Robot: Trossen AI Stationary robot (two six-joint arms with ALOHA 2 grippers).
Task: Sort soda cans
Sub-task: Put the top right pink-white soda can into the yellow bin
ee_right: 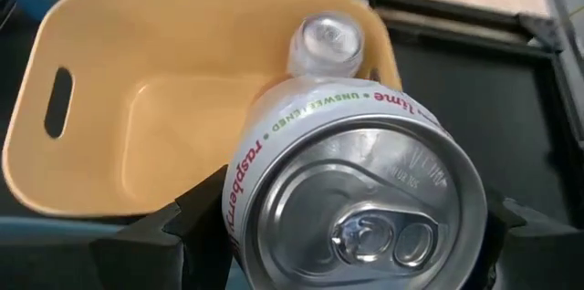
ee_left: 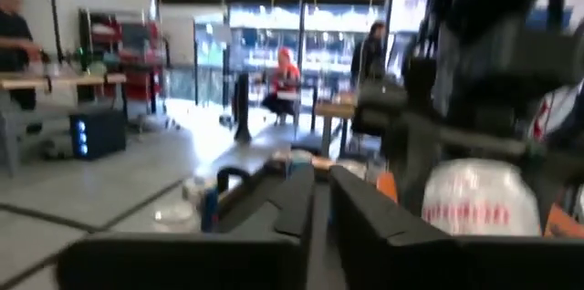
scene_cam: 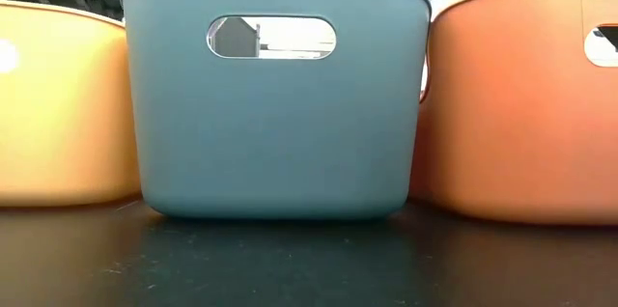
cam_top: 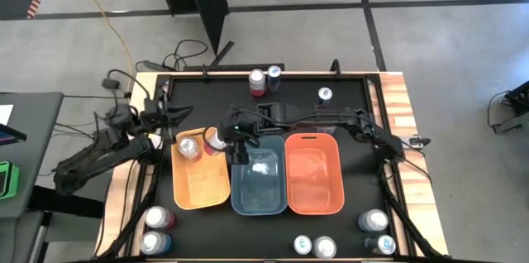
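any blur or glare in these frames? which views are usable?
High view: sharp, evenly lit. Low view: blue bin fills the middle of the frame, soft and close, bright through its handle slot. Left wrist view: motion-blurred, backlit by the windows. Right wrist view: held can sharp with glare on its lid; orange bin softer.

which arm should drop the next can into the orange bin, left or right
Right. The right gripper is already shut on a white can by the orange bin, where another can stands. The left gripper holds nothing.
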